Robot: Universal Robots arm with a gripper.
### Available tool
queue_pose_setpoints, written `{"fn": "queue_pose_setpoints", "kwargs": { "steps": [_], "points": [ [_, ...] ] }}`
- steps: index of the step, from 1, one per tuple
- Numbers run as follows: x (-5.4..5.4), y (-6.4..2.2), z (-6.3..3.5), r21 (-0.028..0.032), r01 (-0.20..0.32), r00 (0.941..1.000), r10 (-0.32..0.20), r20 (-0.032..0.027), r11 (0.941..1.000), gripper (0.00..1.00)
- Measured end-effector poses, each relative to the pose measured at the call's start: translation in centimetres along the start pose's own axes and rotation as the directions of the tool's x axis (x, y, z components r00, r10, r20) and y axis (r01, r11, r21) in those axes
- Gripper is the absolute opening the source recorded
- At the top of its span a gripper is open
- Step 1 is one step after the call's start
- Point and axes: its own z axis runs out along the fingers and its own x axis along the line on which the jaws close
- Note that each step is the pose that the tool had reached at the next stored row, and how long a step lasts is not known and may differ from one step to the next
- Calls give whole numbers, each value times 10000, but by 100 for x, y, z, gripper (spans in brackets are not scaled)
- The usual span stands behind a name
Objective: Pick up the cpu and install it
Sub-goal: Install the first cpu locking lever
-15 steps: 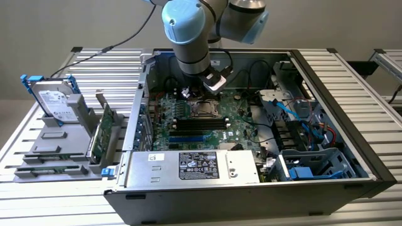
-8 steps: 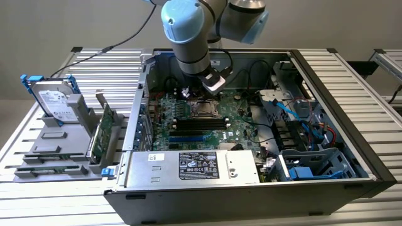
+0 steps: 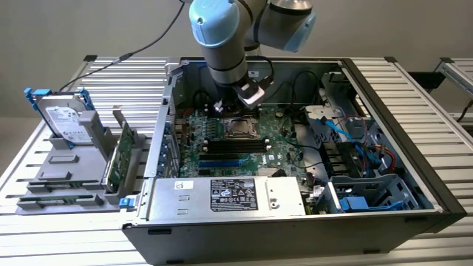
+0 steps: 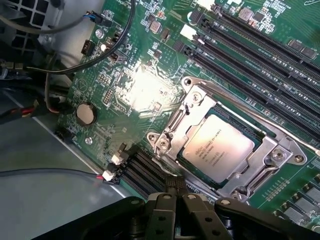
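The cpu (image 4: 215, 148), a small square chip with a dull silver top, lies flat in the metal-framed socket (image 4: 192, 107) on the green motherboard (image 4: 135, 85). From outside, the cpu (image 3: 238, 129) shows in the middle of the open computer case. My gripper (image 4: 176, 188) hovers just beside the socket's edge, its black fingers pressed together with nothing between them. In the exterior view the gripper (image 3: 225, 110) hangs from the blue-grey arm, slightly above and behind the socket.
The case walls (image 3: 384, 111) surround the board. Black memory slots (image 3: 236, 147) lie in front of the socket, and a power supply (image 3: 229, 197) sits at the front. Cables (image 3: 340, 130) and a drive cage (image 3: 366, 194) fill the exterior view's right. A hard drive (image 3: 63, 119) and green cards (image 3: 122, 152) stand in a grey rack outside.
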Motion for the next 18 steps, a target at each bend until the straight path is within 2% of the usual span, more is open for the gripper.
{"fn": "queue_pose_setpoints", "kwargs": {
  "steps": [2, 8, 11, 18],
  "points": [
    [16, -24, 12, 0, 3, 10000, -3, 4, 10000, 11],
    [51, -87, 28, -118, 82, 9998, -80, 198, 9999, 11],
    [64, -111, 7, -104, 264, 9992, -260, 308, 9996, 11],
    [177, -207, -167, -88, 339, 9985, -335, 422, 9994, 11]
  ]
}}
